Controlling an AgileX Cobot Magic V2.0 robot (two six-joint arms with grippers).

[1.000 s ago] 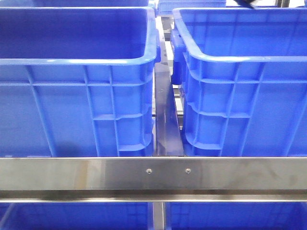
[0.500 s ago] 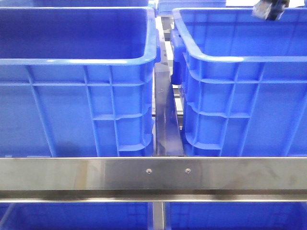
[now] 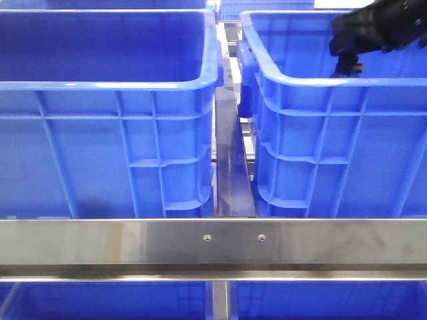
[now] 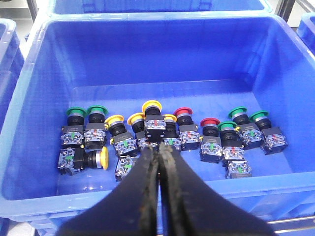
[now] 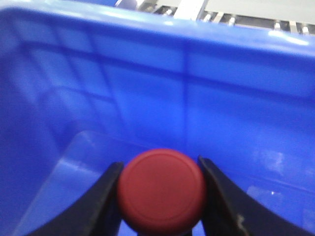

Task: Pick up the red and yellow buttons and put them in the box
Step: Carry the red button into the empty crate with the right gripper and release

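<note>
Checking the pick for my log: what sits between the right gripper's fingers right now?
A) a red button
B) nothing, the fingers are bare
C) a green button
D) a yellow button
A: in the right wrist view the right gripper has a round red button cap clamped between its two black fingers, with the blue crate's inner wall behind it.

**Black arm, black tapered fingers**

In the front view's upper right corner, the right arm (image 3: 377, 30) shows as a bulky matte black mass with a small orange-brown spot at its lower edge. The left gripper (image 4: 158, 196), at the bottom centre of its wrist picture, has two long black fingers (image 4: 142, 194) with rough, worn inner edges. The right gripper (image 5: 161, 196) shows curved black fingers (image 5: 101, 206) at the lower edge, one flecked pale.
</note>
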